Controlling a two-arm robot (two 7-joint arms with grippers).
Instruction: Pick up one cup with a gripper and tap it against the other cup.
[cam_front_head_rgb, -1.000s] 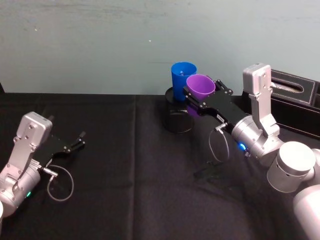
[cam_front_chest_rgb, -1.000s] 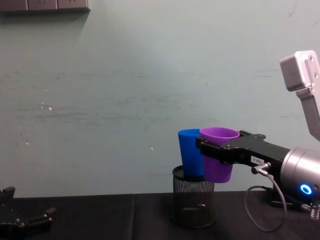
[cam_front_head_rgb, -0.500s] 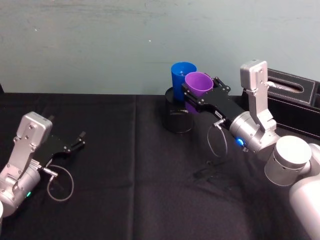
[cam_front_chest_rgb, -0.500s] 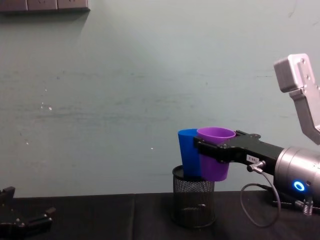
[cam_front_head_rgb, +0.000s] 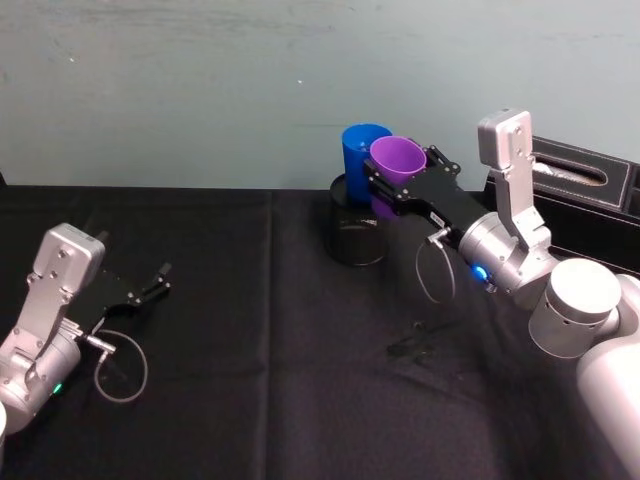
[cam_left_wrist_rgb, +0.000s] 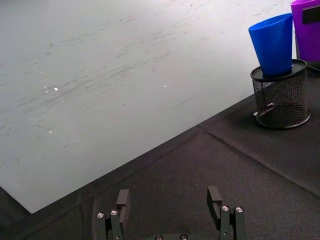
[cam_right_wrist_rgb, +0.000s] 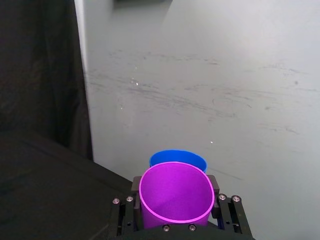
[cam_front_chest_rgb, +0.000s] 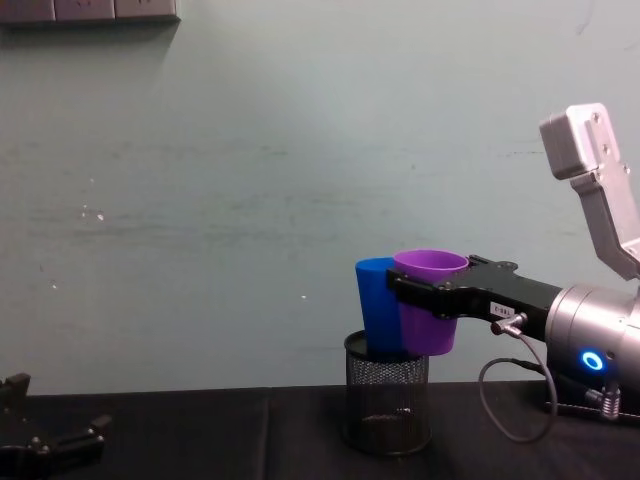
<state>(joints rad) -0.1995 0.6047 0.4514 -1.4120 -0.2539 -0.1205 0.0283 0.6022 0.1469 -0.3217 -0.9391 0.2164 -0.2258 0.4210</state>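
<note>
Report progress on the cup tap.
Done: the purple cup is lifted, clamped in the right gripper. In hand: it hangs right beside the blue cup, which stands on the mesh holder; contact cannot be confirmed. Left: finish the tap. The left gripper is parked open at the left.

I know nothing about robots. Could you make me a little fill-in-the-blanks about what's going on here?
The held cup in the right pincer is ____.
The other cup, standing on the mesh holder, is ____.
The left pincer, holding nothing, has its jaws ____.
Missing words: purple, blue, open.
</note>
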